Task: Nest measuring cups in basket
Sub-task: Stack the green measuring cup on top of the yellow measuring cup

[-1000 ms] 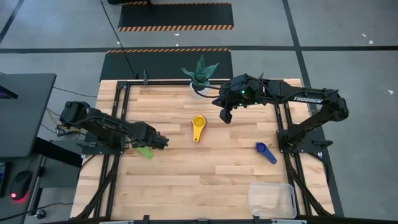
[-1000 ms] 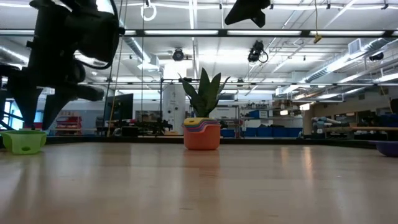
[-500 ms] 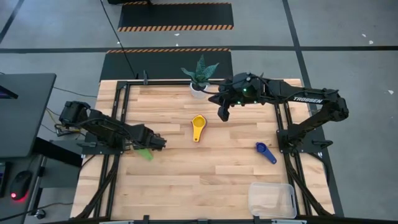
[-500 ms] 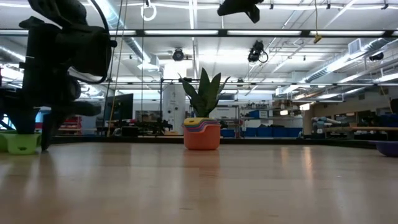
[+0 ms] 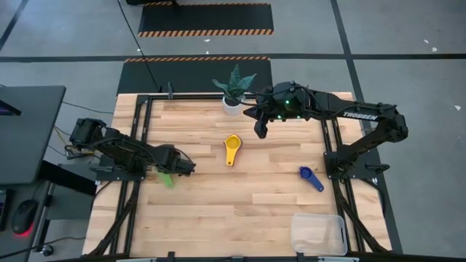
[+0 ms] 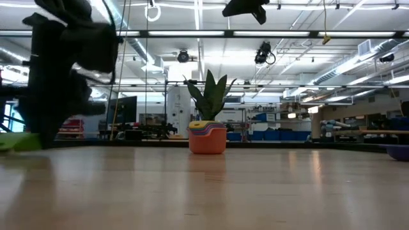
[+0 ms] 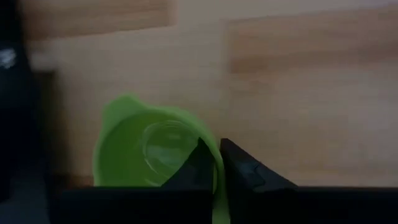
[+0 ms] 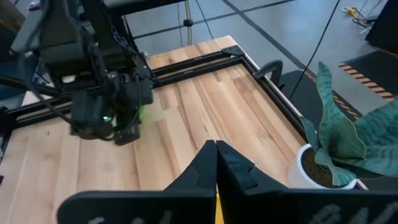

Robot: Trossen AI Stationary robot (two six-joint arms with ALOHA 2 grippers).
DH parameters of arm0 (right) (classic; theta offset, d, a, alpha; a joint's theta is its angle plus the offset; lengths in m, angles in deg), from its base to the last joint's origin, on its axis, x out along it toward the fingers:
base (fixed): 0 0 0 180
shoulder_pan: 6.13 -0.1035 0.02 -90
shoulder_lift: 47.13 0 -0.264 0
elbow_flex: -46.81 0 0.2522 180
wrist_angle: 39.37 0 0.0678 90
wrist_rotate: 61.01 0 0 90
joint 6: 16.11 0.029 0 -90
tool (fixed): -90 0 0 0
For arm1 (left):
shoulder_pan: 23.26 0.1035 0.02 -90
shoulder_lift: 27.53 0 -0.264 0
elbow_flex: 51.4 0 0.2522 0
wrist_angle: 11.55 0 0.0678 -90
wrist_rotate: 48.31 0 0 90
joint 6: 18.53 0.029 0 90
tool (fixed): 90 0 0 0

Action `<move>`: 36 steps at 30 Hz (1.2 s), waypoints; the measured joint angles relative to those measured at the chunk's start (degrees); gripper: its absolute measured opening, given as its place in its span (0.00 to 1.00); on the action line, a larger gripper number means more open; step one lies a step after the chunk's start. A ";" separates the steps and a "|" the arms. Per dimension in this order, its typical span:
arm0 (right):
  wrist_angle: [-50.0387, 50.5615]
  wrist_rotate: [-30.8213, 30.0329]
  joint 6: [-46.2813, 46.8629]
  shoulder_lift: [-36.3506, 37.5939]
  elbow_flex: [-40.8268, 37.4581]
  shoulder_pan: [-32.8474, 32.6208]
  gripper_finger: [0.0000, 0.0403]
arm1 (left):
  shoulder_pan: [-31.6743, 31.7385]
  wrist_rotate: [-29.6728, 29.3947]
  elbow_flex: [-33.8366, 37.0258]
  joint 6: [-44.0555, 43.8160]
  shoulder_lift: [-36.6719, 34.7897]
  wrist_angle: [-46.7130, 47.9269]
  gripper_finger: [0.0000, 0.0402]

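A green measuring cup (image 7: 143, 149) sits on the table near its left edge, also visible in the high view (image 5: 168, 177). My left gripper (image 7: 214, 146) points down and is shut on it. In the middle of the table stands a stack of nested cups (image 6: 207, 137) with a yellow one (image 5: 232, 148) on top. A navy cup (image 5: 311, 177) lies alone at the right. The clear basket (image 5: 318, 233) stands at the near right corner. My right gripper (image 5: 260, 132) hangs shut, high above the table beside the plant, and holds nothing. My left gripper pinches the green cup's rim (image 7: 216, 167) between its two fingers. One finger (image 7: 193, 168) is inside the bowl and the other (image 7: 245, 169) is outside the wall. The fingers come from above, pointing down. In the low view the cup (image 6: 16, 142) is low at the tabletop.
A white pot with a spiky plant (image 5: 233, 102) stands at the far edge, just behind the stack. Black frame rails (image 5: 142, 131) run along the table's left and right sides. Bare wood (image 5: 240, 211) lies between the stack and the near edge.
My left gripper has sunk a little over the green cup, rolled about its own axis, and shut on the cup's rim. The cup has shifted slightly under it.
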 joint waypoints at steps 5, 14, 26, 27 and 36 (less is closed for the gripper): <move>0.19 0.10 2.21 0.42 -0.02 1.10 0.01 | 0.95 -0.01 -8.04 15.24 -0.74 1.15 0.04; 1.02 -0.10 1.90 5.82 -0.04 1.72 0.01 | 9.52 0.88 -29.45 48.38 -0.29 6.51 0.04; 3.62 -3.46 1.22 10.21 -0.02 1.72 0.01 | 20.63 0.43 -48.24 59.42 6.63 4.05 0.04; 3.66 -3.82 1.23 10.19 -0.02 1.72 0.01 | 20.63 0.85 -49.80 59.82 8.63 4.29 0.04; 4.43 -4.51 1.39 9.94 -0.02 1.72 0.01 | 19.93 6.40 -63.95 62.83 24.23 4.34 0.04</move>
